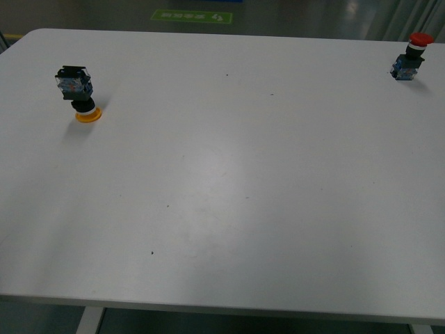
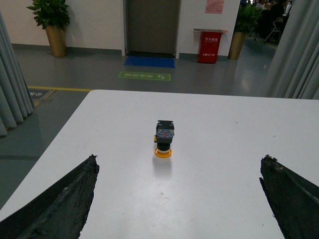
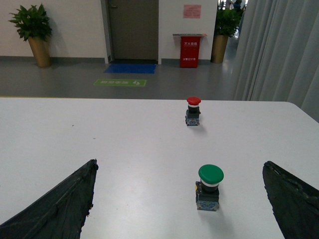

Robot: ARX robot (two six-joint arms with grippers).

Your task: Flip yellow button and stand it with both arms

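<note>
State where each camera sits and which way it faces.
Front view: on the body, looking down across the white table; yellow button left, red button far right; no arm shows.
Left wrist view: on the left wrist, facing the yellow button; left gripper open.
Right wrist view: on the right wrist, facing a green button and the red button; right gripper open.
Shared: front and left see the yellow button; front and right the red button.

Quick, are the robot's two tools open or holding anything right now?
Left tool: open, holding nothing.
Right tool: open, holding nothing.
</note>
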